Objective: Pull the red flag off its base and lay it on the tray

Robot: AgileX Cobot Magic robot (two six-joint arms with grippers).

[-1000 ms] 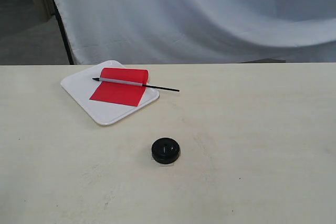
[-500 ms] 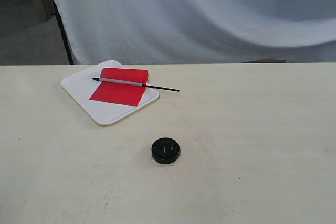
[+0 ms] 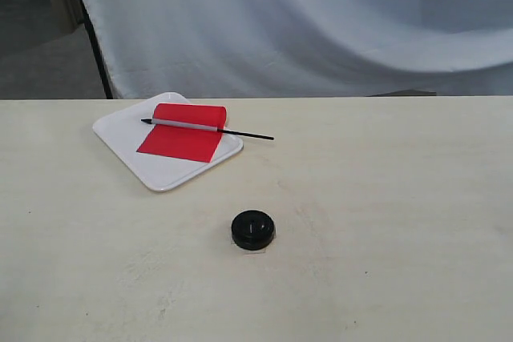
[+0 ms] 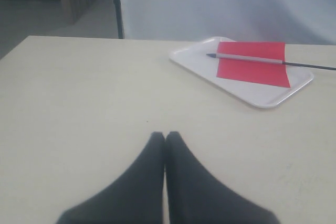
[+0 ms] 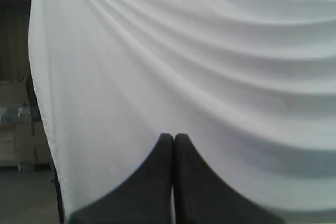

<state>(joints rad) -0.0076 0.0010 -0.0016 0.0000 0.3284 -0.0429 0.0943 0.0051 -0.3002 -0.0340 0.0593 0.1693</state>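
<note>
We see a pale cream surface (image 3: 385,222), white draped cloth (image 3: 321,22) behind its far edge, black pole (image 3: 94,50) near the far left corner, grey floor (image 3: 40,70) beyond

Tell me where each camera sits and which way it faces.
Exterior: off the arms, looking down at table, red flag, tray, base; no arm shows.
Left wrist: low over the table, facing the tray; shut left pincer in front.
Right wrist: faces the white curtain; shut right pincer shows.
Shared: exterior and left wrist both see red flag on tray.
</note>
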